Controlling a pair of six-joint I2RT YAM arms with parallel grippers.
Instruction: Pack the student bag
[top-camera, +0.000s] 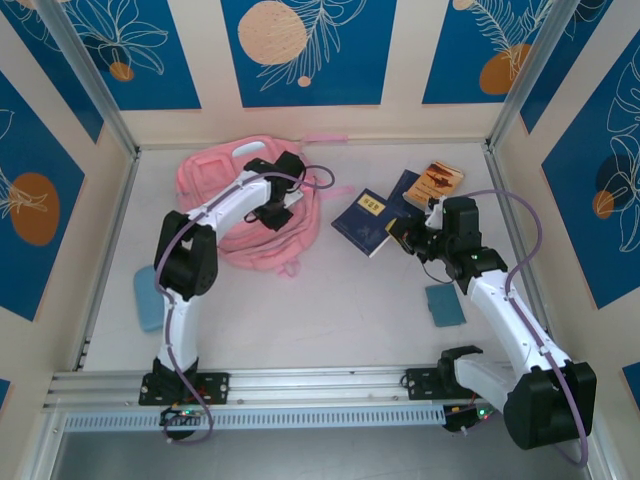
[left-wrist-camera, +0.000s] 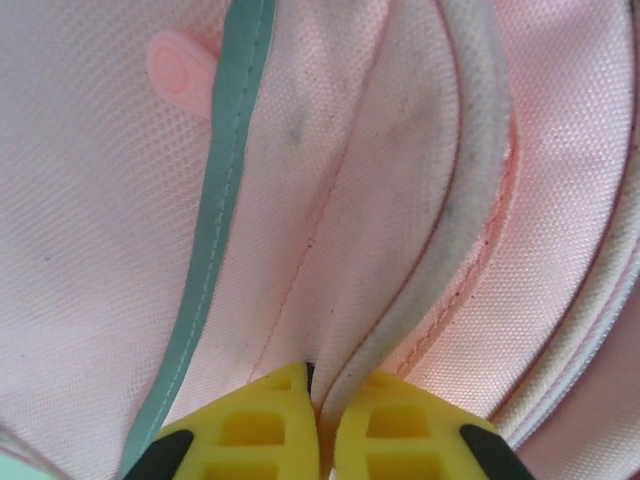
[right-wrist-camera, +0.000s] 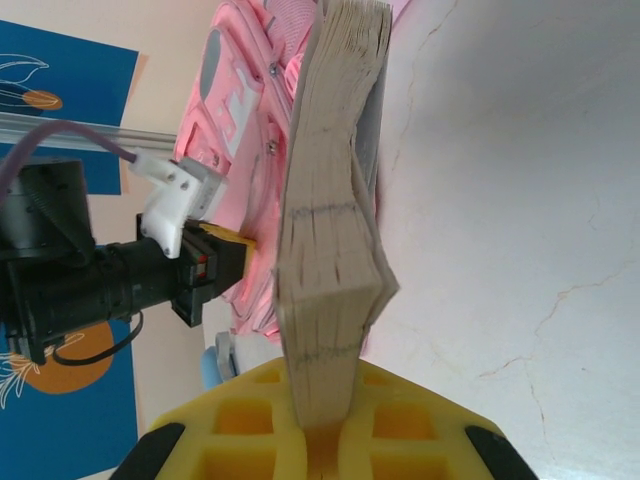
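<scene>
Left gripper (left-wrist-camera: 318, 400) has its jaws pinched on the student bag (left-wrist-camera: 110, 260) zipper-edge fabric, probably to hold it open, while right gripper (right-wrist-camera: 322, 425) clamps a thick book (right-wrist-camera: 325, 250), looks ready to load.

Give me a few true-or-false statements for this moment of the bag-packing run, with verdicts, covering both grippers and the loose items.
1. The left gripper is pinched shut on a fold of the student bag. True.
2. The right gripper is open and holds nothing. False: it is shut on a thick book, which it grips by one edge.
3. In the top view, the student bag lies left of the orange-covered book. True.
4. The teal pad rests on top of the student bag. False: it lies on the table beside the right arm, well apart from the bag.
</scene>
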